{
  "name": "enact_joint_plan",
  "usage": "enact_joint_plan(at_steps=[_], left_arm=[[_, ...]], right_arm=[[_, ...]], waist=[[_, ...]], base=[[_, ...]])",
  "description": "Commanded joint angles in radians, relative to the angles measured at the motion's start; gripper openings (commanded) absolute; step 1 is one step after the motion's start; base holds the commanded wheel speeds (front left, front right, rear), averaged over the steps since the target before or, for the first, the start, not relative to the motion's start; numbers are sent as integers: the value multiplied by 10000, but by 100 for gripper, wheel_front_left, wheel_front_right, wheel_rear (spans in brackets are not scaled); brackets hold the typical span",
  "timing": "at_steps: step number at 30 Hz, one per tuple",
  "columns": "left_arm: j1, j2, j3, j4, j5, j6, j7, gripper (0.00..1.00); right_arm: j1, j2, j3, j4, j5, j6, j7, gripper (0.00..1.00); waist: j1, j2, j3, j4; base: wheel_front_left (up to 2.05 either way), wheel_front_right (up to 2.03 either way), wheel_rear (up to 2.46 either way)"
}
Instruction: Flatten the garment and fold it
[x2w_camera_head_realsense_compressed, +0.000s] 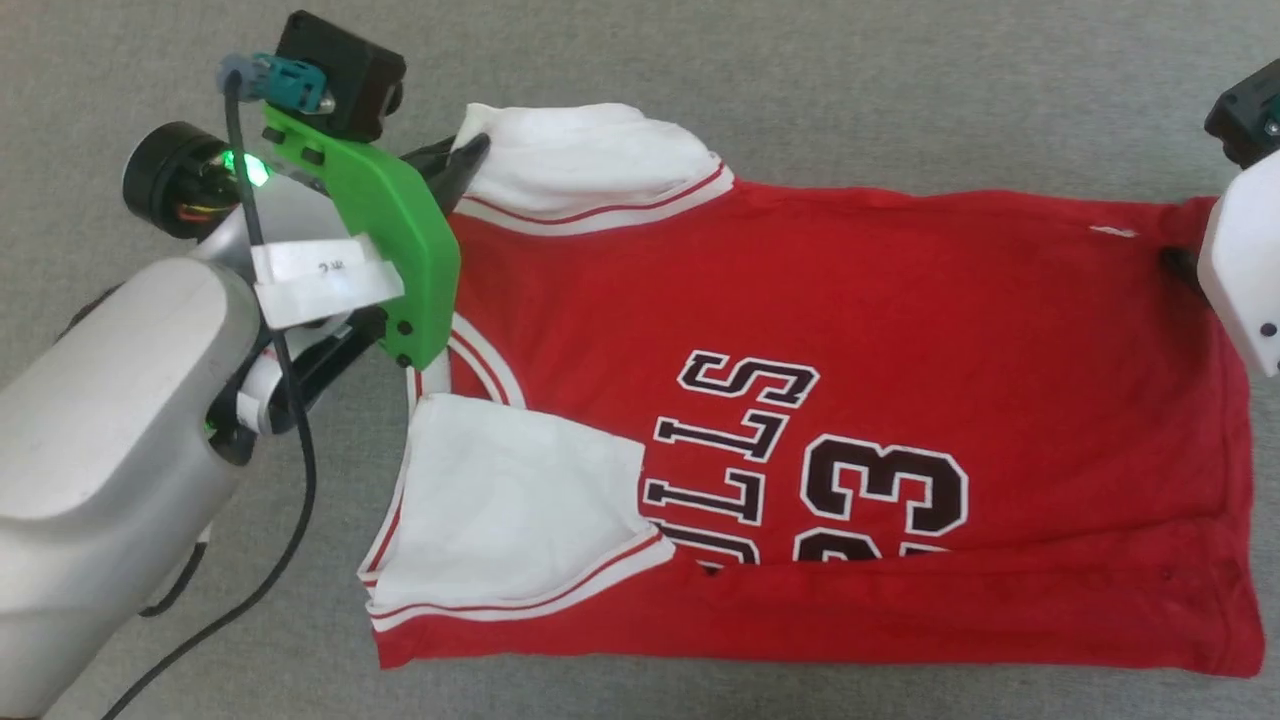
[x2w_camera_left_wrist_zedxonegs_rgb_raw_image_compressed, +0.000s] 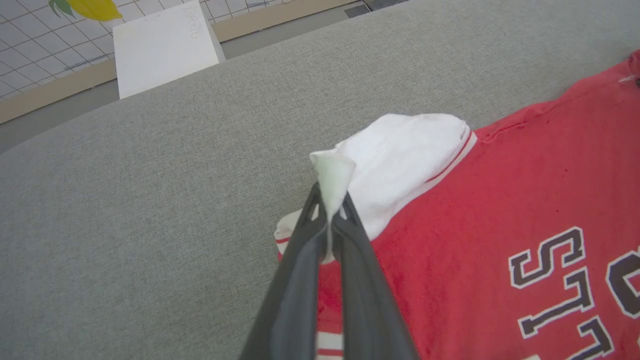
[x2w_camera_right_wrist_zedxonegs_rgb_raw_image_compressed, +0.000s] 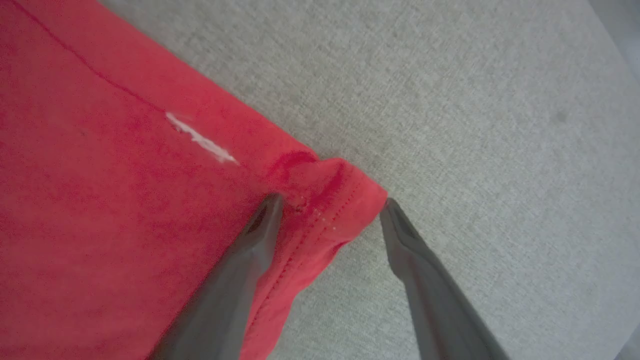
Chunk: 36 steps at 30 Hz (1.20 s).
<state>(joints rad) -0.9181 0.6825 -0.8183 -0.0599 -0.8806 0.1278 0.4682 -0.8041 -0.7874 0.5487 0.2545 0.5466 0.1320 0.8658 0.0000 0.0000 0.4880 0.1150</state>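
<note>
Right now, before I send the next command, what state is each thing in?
Jersey: spread front-up on the grey surface, shoulder flaps turned white side up, one long edge folded over the lettering.
Left gripper: shut on white shoulder cloth.
Right gripper: open, straddling a hem corner, not gripping.

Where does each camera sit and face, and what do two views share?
Head view: on the head, looking down on the jersey; left forearm shows.
Left wrist view: along the left gripper, shut on the jersey's white flap.
Right wrist view: along the open right gripper, at the hem corner.
Head and left wrist views share the lettering.
</note>
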Motion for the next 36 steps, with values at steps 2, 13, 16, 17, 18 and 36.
enact_joint_plan(at_steps=[2,13,16,17,18,36], left_arm=[[291,-111,-17,-145,174,145,-88,0],[595,-112,-55,-167,192,346,-303,0],[736,-95,3,-68,107,391,-421,0],[815,-97,41,-36,39,421,-470,0],[886,-106,81,-14,-34,449,-512,0],[3661,816,210,-911,-1169,1481,-745,0]], right_arm=[[-162,-61,449,324,21,-13,32,100],[-35,-8,1304,858,767,-13,-584,0],[-47,129,1018,1007,1051,-13,-1126,0],[-31,149,955,1021,1125,-13,-1317,0],[-5,146,895,1023,1204,-13,-1466,0],[3585,-269,-749,-488,2553,-13,-2938,0]], waist=[[0,0,250,244],[0,0,-38,234],[0,0,-391,160],[0,0,-546,135],[0,0,-672,121],[0,0,-2879,325]], base=[[0,0,0],[0,0,0],[0,0,0],[0,0,0],[0,0,0],[0,0,0]])
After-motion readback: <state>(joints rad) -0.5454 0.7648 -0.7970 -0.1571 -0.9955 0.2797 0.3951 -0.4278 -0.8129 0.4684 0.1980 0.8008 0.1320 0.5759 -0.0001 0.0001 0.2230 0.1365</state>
